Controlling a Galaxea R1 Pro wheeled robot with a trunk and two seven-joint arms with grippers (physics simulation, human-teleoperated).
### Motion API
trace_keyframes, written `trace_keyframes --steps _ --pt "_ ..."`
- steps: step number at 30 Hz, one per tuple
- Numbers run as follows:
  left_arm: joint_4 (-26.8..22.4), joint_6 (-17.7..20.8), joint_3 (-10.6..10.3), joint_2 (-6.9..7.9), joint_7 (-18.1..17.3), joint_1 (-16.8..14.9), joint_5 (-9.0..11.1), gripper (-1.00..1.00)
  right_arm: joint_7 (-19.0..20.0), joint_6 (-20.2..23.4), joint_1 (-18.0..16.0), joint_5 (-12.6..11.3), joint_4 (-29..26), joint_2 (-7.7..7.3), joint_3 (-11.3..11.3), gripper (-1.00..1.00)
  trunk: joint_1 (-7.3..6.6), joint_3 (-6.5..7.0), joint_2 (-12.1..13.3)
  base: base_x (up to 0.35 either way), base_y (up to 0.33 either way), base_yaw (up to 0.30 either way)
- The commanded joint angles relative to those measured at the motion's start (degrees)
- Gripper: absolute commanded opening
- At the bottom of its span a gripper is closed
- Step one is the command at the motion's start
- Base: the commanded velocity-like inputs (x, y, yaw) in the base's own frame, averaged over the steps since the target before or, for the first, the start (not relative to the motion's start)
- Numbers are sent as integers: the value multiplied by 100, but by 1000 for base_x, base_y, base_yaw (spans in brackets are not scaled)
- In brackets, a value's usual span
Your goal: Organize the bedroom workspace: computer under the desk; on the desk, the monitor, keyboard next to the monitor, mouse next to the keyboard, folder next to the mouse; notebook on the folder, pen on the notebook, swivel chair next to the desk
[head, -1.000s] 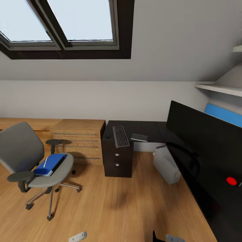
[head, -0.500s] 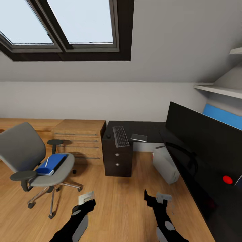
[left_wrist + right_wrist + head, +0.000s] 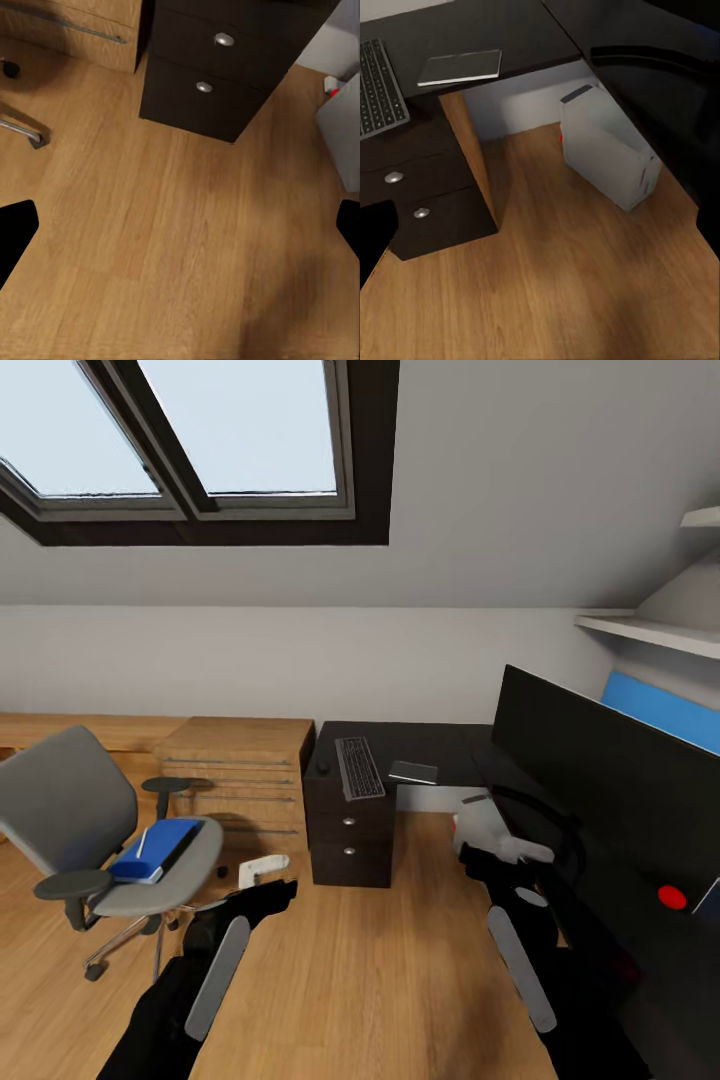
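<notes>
The grey swivel chair stands at the left on the wood floor, apart from the black desk. The blue folder lies on its seat with the white pen on top. On the desk lie the keyboard, the dark mouse to its left, and the thin notebook to its right. The monitor stands on the desk's right wing. The computer sits under the desk. My left gripper and right gripper hover open over the floor.
A low light-wood drawer unit stands between the chair and the desk's black drawer block. White shelves and a blue wall panel are behind the monitor. A sloped ceiling with a skylight is overhead.
Both arms have risen and reached forward into the head view, the left toward the chair's base, the right toward the computer. The room's things have not moved.
</notes>
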Motion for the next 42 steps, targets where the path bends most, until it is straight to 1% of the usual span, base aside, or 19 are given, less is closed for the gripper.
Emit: trace_keyframes --steps 1,4,5,6,10,11,16,19,23,31,36,42 --pt "33 27 15 5 52 12 70 100 -79 41 -1 -80 -63 -11 -11 100 -21 9 34 0 0 0" --pt "131 52 152 12 42 46 110 100 -127 78 9 -147 -167 -55 -108 100 -87 63 154 0 0 0" --pt "152 58 215 11 38 55 127 100 -138 86 10 -161 -188 -81 -154 100 -87 63 154 0 0 0" --pt "180 62 328 5 32 66 151 100 -152 97 16 -186 -220 -143 -247 100 -87 63 154 0 0 0" --pt "211 72 445 -5 26 79 176 100 -167 111 29 -204 -238 -236 -349 100 -87 63 154 0 0 0" --pt "230 76 496 -8 25 84 190 100 -170 120 38 -207 -227 -281 -391 100 -87 63 154 0 0 0" --pt "242 64 526 -6 35 87 183 100 -172 151 61 -210 -220 -318 -420 100 -87 76 154 0 0 -104" --pt "233 7 528 -15 61 87 165 100 -158 164 90 -240 -215 -399 -426 100 -87 91 154 0 0 -206" --pt "261 -80 537 -12 66 87 175 100 -137 172 112 -279 -208 -455 -428 100 -87 113 154 0 0 -231" --pt "350 -127 550 0 67 86 174 100 -130 172 130 -295 -205 -472 -429 100 -87 159 154 -2 -29 -242" --pt "569 -136 540 -15 66 87 166 100 -129 175 135 -296 -205 -477 -429 100 -87 187 154 -54 -228 -244" --pt "640 -140 536 -20 66 87 165 100 -122 171 139 -290 -205 -478 -430 100 -87 222 154 -44 -236 -244"
